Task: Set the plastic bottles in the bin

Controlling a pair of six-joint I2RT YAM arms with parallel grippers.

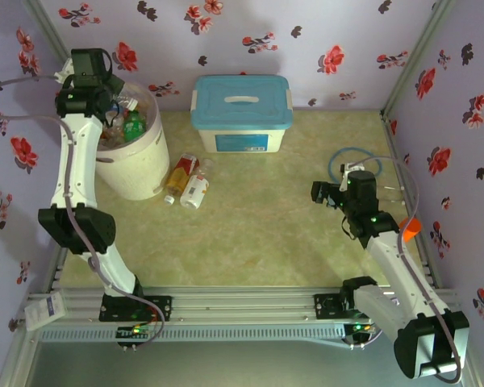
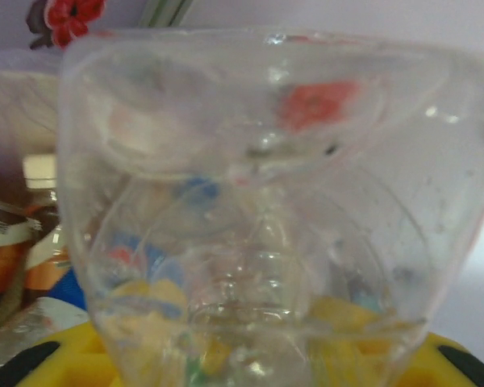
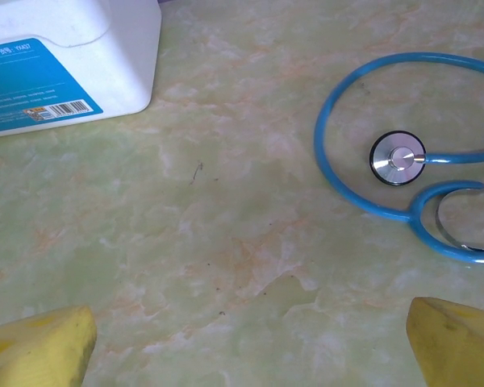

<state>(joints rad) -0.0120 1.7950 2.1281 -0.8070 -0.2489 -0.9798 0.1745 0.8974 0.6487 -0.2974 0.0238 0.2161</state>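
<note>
A clear bottle [image 2: 258, 201] sits bottom-first right up against the left wrist camera, pinched in the left end effector [image 2: 242, 367], whose yellow fingers are pressed together on it. From above, that arm reaches over the far left rim of the bin [image 1: 137, 173], so the bottle hangs above or just inside the opening. Other bottles are already heaped in there, a green one [image 1: 133, 125] among them. Two more lie on the tabletop [image 1: 258, 234] just beside the bin's wall: an amber bottle [image 1: 177, 177] and a labelled bottle [image 1: 195, 192], side by side and apparently touching.

The pile looks high, so a bottle let go near the rim could bounce off the others and tip out over the side. The thin plastic may also spring out of a tight squeeze, or the fingers may snag the liner bag on the way up. The pair on the tabletop would roll if one is nudged while the other is taken.

The right end effector [image 3: 246, 343] hovers well apart over bare tabletop, fingers spread wide and holding nothing, near a blue stethoscope [image 3: 398, 158]. A white box with a blue lid [image 1: 242, 113] stands at the back. The tabletop is pale green and marbled; the walls [image 1: 331, 56] are lilac with red flowers
</note>
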